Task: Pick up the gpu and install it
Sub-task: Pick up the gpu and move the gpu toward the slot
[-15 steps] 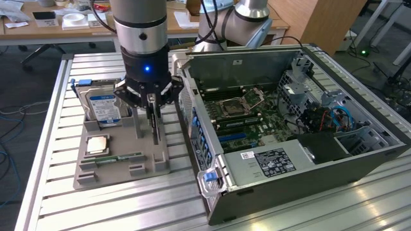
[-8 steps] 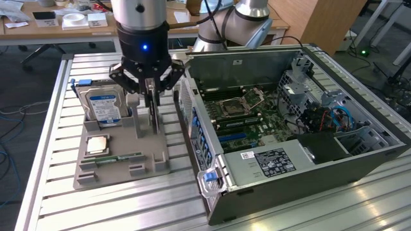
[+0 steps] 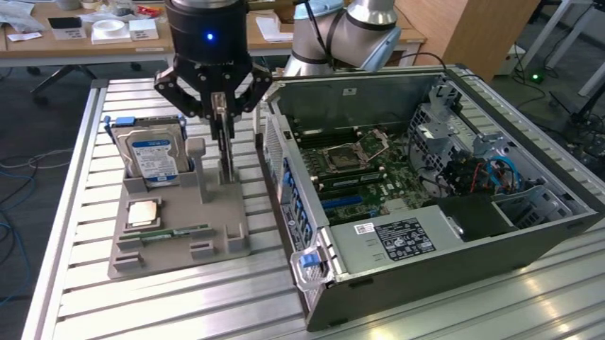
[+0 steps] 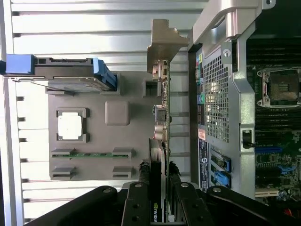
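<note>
slatted table (image 3: 189, 297), one gpu (image 4: 162, 108) in hand (image 4: 159, 168)

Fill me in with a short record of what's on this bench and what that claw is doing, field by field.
gripper: closed on the top edge of the gpu
gpu: standing on edge over the grey holder, outside the case
also in holder: hard drive upright; processor chip lying flat; RAM stick standing on its long edge
computer case: open, on its side, at the exterior view's right of the holder
motherboard: exposed inside the case
install: not yet done
</note>
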